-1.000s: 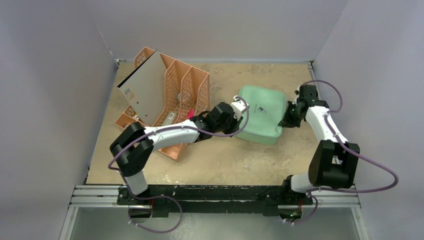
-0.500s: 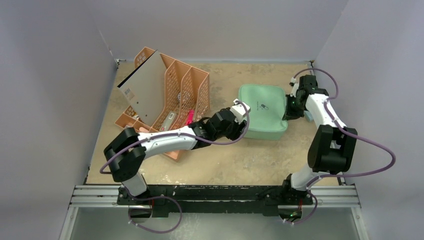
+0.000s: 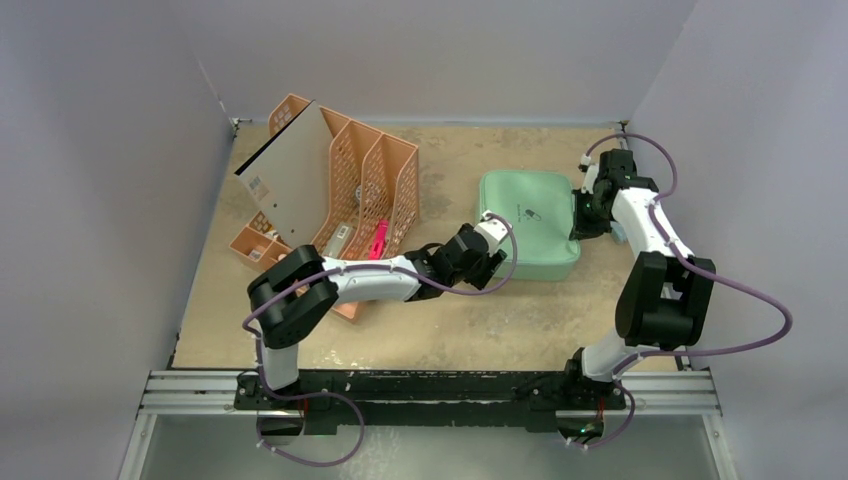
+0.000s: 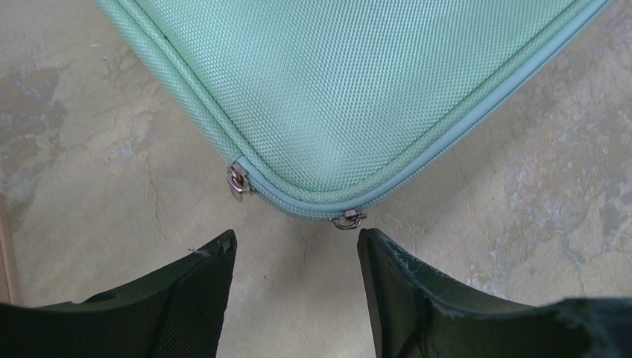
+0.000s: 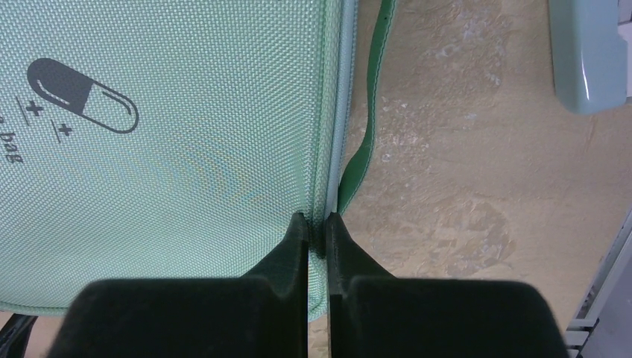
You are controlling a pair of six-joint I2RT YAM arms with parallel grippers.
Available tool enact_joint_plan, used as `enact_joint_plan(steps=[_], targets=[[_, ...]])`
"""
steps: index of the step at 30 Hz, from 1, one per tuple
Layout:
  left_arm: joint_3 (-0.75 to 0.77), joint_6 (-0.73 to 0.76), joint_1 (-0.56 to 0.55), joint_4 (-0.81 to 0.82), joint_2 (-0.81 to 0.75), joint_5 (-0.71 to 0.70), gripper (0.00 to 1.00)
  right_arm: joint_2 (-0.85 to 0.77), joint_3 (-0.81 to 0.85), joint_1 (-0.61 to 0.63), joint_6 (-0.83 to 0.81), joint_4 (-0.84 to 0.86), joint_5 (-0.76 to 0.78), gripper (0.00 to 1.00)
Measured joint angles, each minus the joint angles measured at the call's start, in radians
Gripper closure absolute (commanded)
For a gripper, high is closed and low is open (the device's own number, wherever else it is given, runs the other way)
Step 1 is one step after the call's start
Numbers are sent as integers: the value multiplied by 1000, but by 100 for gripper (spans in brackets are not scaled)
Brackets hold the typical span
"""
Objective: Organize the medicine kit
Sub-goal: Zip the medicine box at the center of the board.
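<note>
The mint-green medicine kit (image 3: 527, 225) lies zipped shut on the table, right of centre. It fills the top of the left wrist view (image 4: 350, 89) and the left of the right wrist view (image 5: 164, 149), where a pill logo (image 5: 82, 95) shows. My left gripper (image 4: 296, 242) is open and empty just short of the kit's near-left corner, where two metal zipper pulls (image 4: 348, 219) hang. My right gripper (image 5: 317, 224) is shut on the kit's right edge, beside its green side strap (image 5: 365, 142).
An orange mesh file rack (image 3: 345, 190) with a grey board and a pink item (image 3: 378, 238) stands at the left. A pale green object (image 5: 585, 60) lies on the table by the right wall. The right table edge rail (image 5: 604, 298) is close.
The kit has turned slightly with my right gripper holding its edge. My left arm has barely moved, its gripper still at the kit's near-left corner.
</note>
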Motion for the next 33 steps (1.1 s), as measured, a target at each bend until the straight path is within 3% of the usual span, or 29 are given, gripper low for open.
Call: enact_joint_plan(steps=[7, 20, 33], targets=[[0, 24, 0, 46, 0, 14, 29, 0, 0, 0, 0, 0, 0, 100], [79, 129, -5, -40, -1, -29, 27, 0, 0, 0, -1, 0, 0, 100], [221, 272, -4, -224, 6, 67, 26, 0, 0, 0, 0, 0, 0, 100]])
